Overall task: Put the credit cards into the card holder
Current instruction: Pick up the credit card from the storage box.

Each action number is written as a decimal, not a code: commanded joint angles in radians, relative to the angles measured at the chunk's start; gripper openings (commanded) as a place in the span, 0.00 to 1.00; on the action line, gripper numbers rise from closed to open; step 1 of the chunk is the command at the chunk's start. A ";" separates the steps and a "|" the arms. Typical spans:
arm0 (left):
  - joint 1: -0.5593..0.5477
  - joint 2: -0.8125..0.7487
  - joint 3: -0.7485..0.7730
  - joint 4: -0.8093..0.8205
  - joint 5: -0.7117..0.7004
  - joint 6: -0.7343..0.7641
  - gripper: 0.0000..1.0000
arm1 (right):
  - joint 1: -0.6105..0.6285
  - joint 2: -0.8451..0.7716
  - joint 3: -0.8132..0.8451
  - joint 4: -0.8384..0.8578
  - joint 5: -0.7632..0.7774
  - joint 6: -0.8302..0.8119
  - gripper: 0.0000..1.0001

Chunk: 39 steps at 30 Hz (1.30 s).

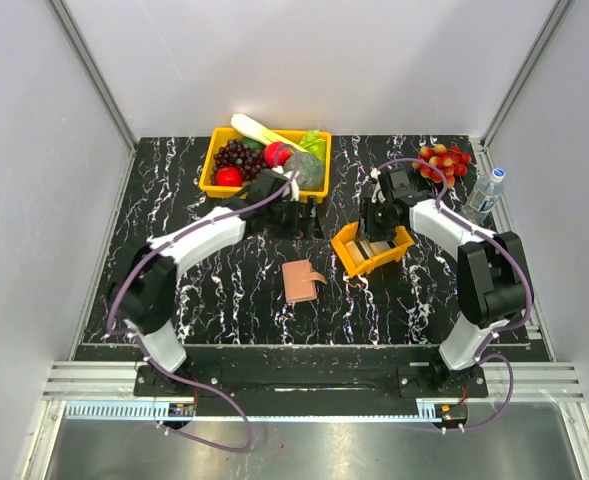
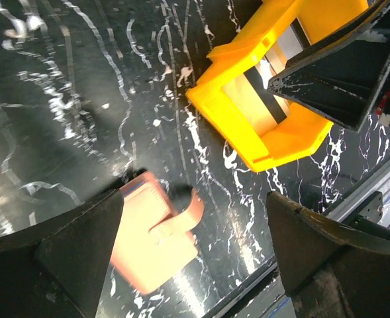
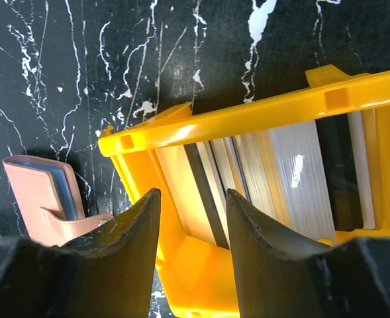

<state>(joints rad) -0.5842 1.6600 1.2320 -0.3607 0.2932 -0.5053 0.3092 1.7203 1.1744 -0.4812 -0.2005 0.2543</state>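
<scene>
- Left tool (image 2: 193, 202) spread wide, fingers empty, hanging above the counter (image 1: 224, 290) just in front of the yellow fruit bin (image 1: 212, 170).
- Right tool (image 3: 191, 195) half spread, with a plain gap between the fingers, poised over the orange tray (image 3: 247, 109) near its end wall.
- Credit cards (image 3: 294, 179) standing on edge in a row inside that tray — beige, dark and silvery grey.
- Card holder (image 1: 301, 280) lying flat on the counter between the two arms, tan-pink, tab curling free — just left of the tray, nearer the arm bases, not touching it.
- Red fruit cluster (image 1: 444, 160) and clear bottle (image 1: 484, 195) at the far right corner.
</scene>
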 commanded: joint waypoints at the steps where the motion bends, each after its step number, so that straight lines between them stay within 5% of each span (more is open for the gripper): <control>1: -0.057 0.116 0.121 0.098 0.024 -0.085 0.91 | -0.021 0.009 0.031 -0.011 -0.005 -0.046 0.50; 13: -0.081 0.336 0.181 0.206 0.103 -0.205 0.67 | -0.033 0.041 0.036 -0.011 -0.069 -0.046 0.42; 39: -0.097 0.422 0.185 0.266 0.172 -0.248 0.39 | -0.033 0.018 0.034 -0.022 -0.273 -0.055 0.13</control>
<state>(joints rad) -0.6746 2.0663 1.3743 -0.1551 0.4530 -0.7521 0.2661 1.7679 1.1816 -0.4953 -0.3698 0.2020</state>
